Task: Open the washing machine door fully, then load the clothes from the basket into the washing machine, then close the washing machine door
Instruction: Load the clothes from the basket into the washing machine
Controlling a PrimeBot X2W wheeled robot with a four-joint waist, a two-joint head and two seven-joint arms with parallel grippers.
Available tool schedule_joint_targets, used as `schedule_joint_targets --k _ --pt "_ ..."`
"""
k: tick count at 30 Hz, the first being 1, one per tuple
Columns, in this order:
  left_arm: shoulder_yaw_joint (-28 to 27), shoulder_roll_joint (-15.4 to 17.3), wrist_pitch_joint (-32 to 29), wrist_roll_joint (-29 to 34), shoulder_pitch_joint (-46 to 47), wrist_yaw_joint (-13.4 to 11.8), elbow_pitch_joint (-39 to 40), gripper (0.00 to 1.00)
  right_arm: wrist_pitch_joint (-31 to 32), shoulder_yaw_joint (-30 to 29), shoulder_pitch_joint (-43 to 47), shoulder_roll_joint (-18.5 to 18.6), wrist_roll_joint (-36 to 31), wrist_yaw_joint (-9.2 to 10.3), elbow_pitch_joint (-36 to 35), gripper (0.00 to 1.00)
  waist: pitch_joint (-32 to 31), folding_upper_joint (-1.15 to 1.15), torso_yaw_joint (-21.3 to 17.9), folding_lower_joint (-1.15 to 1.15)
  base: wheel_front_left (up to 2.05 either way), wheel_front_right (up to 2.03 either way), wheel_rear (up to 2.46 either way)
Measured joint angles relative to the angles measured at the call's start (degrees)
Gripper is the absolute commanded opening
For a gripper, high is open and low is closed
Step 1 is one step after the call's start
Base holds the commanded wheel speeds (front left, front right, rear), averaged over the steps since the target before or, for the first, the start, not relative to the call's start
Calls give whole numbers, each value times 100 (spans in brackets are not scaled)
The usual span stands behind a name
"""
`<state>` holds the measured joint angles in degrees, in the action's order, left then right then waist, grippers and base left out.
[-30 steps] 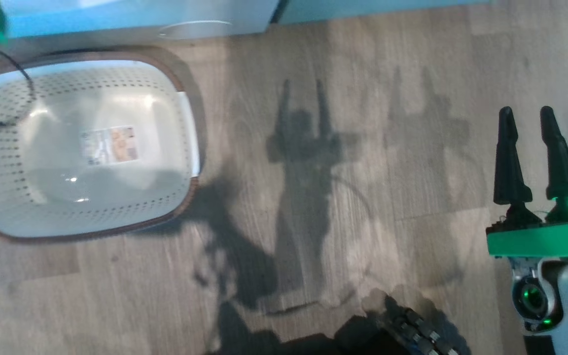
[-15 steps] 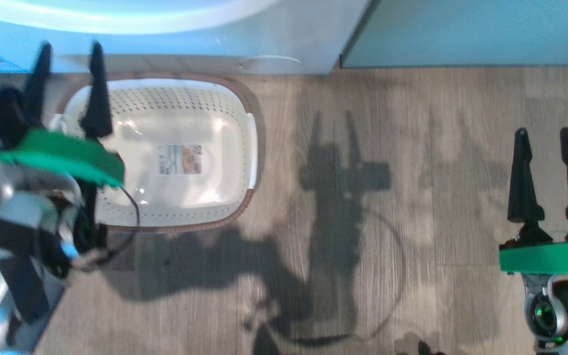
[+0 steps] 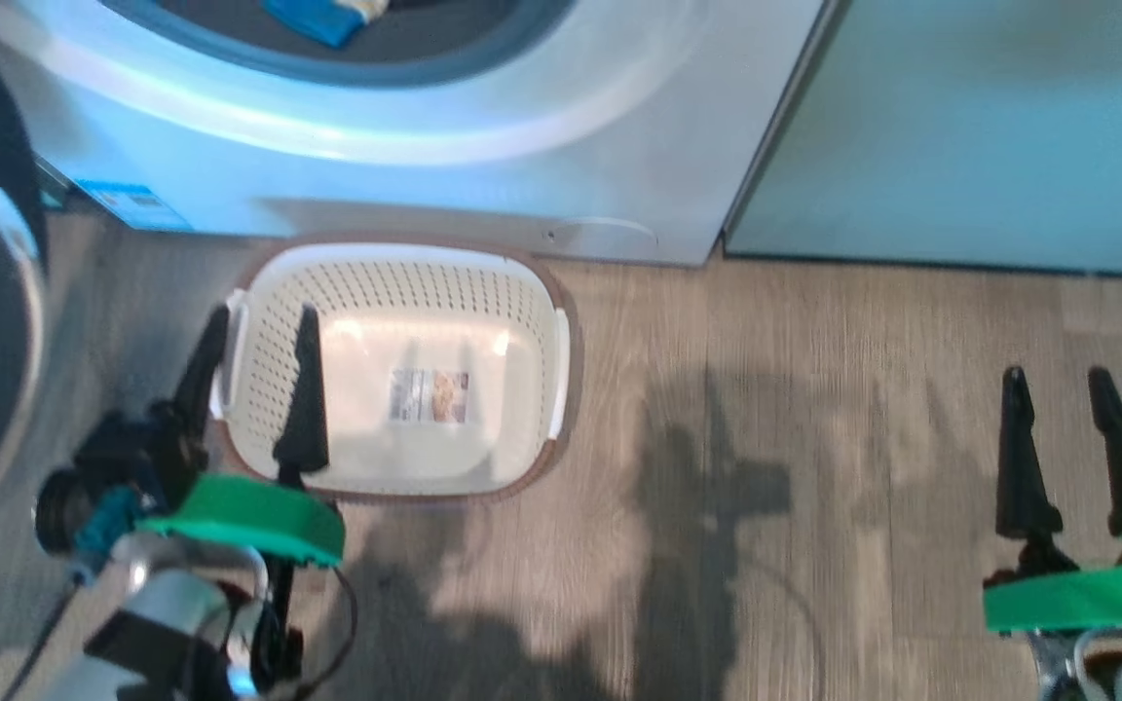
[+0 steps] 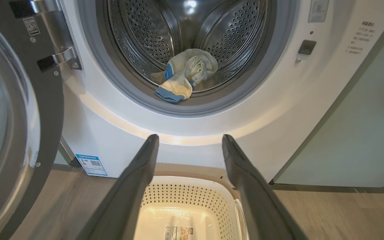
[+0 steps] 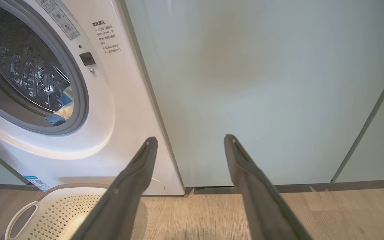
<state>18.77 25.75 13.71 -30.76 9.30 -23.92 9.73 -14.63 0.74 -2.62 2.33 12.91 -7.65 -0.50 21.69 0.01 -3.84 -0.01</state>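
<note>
Because the clothes (image 4: 185, 78) lie in the drum of the washing machine (image 4: 278, 110), the basket (image 3: 395, 255) just before it stands empty. The washing machine door (image 4: 50, 110) hangs wide, awaiting closing. The left gripper (image 3: 264, 313), above the basket, and the right gripper (image 3: 1055, 375) are both spread, holding nothing.

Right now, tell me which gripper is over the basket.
The left gripper, its fingers across the basket's left edge in the head view; the right gripper sits far off over wooden floor.

washing machine (image 4: 272, 110) lettering (image 4: 358, 36) illegible, basket (image 4: 192, 199) label (image 4: 178, 232) illegible
</note>
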Motion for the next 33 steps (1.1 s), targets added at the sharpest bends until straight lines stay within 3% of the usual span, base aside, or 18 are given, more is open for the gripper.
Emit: schedule_joint_targets --k 11,17,33 --pt "14 -159 69 271 -729 19 -20 100 0 -67 634 -1 -93 0 29 100 -837 0 198 0 0 0 0" --pt "20 -231 77 319 -937 164 -112 100 0 -3 845 -1 -93 0 58 100 -1165 0 225 0 0 0 0" --pt "-5 -371 77 354 -1218 315 -193 100 3 98 1085 -2 -92 0 87 100 -1544 0 134 1 0 0 0"
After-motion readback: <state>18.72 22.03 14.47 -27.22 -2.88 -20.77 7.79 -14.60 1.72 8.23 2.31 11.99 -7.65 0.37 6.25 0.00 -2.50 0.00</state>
